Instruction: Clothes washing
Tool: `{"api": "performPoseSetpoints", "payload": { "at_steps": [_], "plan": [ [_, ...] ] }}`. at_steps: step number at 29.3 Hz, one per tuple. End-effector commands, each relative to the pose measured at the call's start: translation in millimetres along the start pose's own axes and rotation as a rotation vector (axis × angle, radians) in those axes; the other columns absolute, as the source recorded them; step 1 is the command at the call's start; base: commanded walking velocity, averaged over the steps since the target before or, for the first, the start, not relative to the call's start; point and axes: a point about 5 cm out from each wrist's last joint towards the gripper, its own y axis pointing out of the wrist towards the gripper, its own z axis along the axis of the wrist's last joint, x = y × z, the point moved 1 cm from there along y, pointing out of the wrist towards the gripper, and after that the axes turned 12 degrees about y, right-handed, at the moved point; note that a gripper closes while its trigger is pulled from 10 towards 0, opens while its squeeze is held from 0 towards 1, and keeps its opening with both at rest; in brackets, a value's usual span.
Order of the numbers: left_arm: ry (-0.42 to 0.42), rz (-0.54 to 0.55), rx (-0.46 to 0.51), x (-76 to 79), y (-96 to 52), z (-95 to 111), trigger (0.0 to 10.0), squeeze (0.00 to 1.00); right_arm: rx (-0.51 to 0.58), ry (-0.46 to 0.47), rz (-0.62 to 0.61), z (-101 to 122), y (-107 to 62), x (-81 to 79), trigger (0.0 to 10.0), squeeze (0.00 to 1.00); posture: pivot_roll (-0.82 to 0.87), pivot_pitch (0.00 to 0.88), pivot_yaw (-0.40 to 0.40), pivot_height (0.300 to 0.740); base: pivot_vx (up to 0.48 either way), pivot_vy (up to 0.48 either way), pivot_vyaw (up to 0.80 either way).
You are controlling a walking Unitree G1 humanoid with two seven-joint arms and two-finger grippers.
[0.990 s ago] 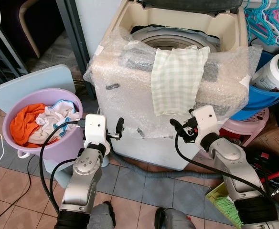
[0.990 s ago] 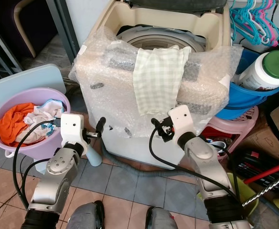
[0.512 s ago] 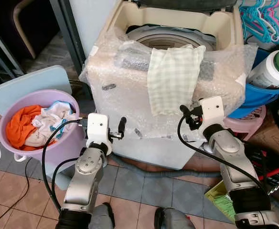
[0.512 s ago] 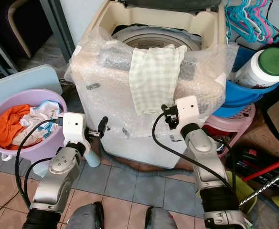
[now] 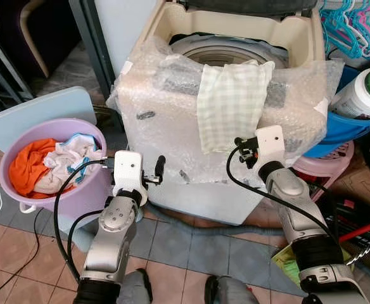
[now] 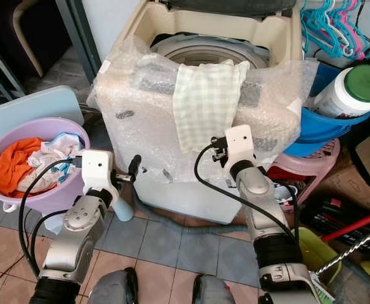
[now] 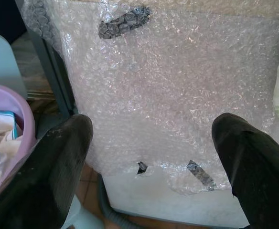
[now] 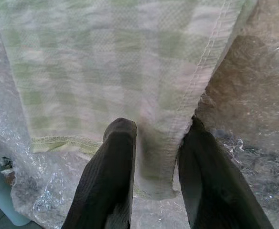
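Right gripper [image 8: 154,191] closes around the lower corner of the checked cloth [image 5: 230,101], fingers still apart. The cloth hangs over the bubble-wrapped front of the washing machine [image 5: 172,126], probably to be lifted into the drum. Left gripper [image 7: 149,157] waits spread wide, empty, beside the purple basin [image 5: 20,196] of clothes.

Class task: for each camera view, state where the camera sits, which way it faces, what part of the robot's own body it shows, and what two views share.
Head stereo views: look forward and down at the bubble-wrapped cream washing machine; both silver arms show.
Left wrist view: faces the machine's front between the open left pincer.
Right wrist view: right pincer closing around the green checked cloth.
Shared: cloth and machine appear in head and wrist views.
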Motion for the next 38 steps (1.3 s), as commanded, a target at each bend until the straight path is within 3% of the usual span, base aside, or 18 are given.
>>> {"api": "performPoseSetpoints", "payload": {
  "at_steps": [1,5,16,19,20,24,25,26,27,28,29,31,32,33,34,35,37,38],
  "plan": [
    [0.008,0.0,-0.008,0.2,-1.7,-1,10.0,0.0,-0.007,0.017,-0.015,-1,0.1,4.0,0.0,0.0,-0.01,0.115,-0.005,0.74,0.0,0.0,0.0],
    [0.007,-0.005,-0.01,0.7,-1.4,-1,10.0,0.0,0.003,0.037,-0.019,2,0.5,10.7,0.0,0.0,-0.02,0.117,-0.001,0.74,0.0,0.0,0.0],
    [0.008,-0.007,-0.007,1.4,0.7,0,10.0,0.0,-0.016,0.053,0.03,1,3.3,9.1,0.0,0.0,-0.02,0.114,-0.001,0.74,0.0,0.0,0.0],
    [0.009,-0.004,-0.005,1.1,1.4,0,10.0,0.0,-0.029,0.063,0.082,0,5.9,0.7,0.0,0.0,-0.01,0.11,-0.001,0.74,0.0,0.0,0.0],
    [0.009,-0.003,-0.003,1.1,1.8,1,10.0,0.0,-0.047,0.059,0.186,4,9.1,-10.6,0.0,0.0,-0.01,0.107,-0.001,0.74,0.0,0.0,0.0],
    [0.009,-0.003,-0.002,1.1,1.9,1,10.0,0.0,-0.055,0.051,0.256,9,10.6,-17.0,0.0,0.0,-0.01,0.107,-0.001,0.74,0.0,0.0,0.0],
    [0.01,-0.003,-0.001,0.9,2.5,1,10.0,0.0,-0.018,0.023,0.432,33,12.2,-28.3,0.0,0.0,-0.01,0.102,-0.001,0.74,0.0,0.0,0.0],
    [0.01,-0.003,-0.001,0.9,2.5,1,10.0,0.0,-0.018,0.023,0.432,33,12.2,-28.3,0.0,0.0,-0.01,0.102,-0.001,0.74,0.0,0.0,0.0],
    [0.012,-0.002,0.002,0.4,3.4,1,10.0,0.0,0.136,0.034,0.64,103,16.4,-37.3,0.0,0.0,-0.01,0.101,-0.001,0.74,0.0,0.0,0.0],
    [0.012,-0.002,0.002,0.4,3.4,1,10.0,0.0,0.136,0.034,0.64,103,16.4,-37.3,0.0,0.0,-0.01,0.101,-0.001,0.74,0.0,0.0,0.0],
    [0.012,-0.002,0.003,0.3,3.6,1,10.0,0.0,0.177,0.038,0.682,120,15.7,-38.9,0.0,0.0,-0.01,0.101,-0.001,0.74,0.0,0.0,0.0],
    [0.012,-0.002,0.004,0.8,4.3,2,10.0,0.0,0.421,0.12,0.502,190,28.5,-17.9,0.0,0.0,-0.01,0.096,-0.004,0.74,0.0,0.0,0.0],
    [0.01,-0.002,0.006,1.8,4.9,2,10.0,0.0,0.608,0.234,0.277,240,30.8,6.4,0.0,0.0,-0.01,0.095,-0.005,0.74,0.0,0.0,0.0],
    [0.009,-0.002,0.007,2.2,5.0,2,10.0,0.0,0.647,0.278,0.13,249,30.8,22.4,0.0,0.0,-0.01,0.092,-0.007,0.74,0.0,0.0,0.0],
    [0.009,-0.002,0.007,2.2,5.0,2,10.0,0.0,0.647,0.278,0.13,249,30.8,22.4,0.0,0.0,-0.01,0.092,-0.007,0.74,0.0,0.0,0.0],
    [0.008,0.0,0.007,2.5,5.1,2,10.0,0.0,0.612,0.16,-0.051,244,32.8,37.9,10.0,0.0,-0.01,0.09,-0.01,0.74,0.0,0.0,0.0],
    [0.007,0.001,0.007,2.7,5.3,2,10.0,0.0,0.53,-0.024,-0.049,230,37.8,34.3,10.0,0.0,-0.01,0.091,-0.01,0.74,0.0,0.0,0.0],
    [0.007,0.002,0.008,2.5,5.3,2,10.0,0.0,0.494,0.006,0.006,218,40.3,29.9,10.0,1.0,-0.01,0.091,-0.01,0.74,0.0,0.0,0.0]
  ]
}}
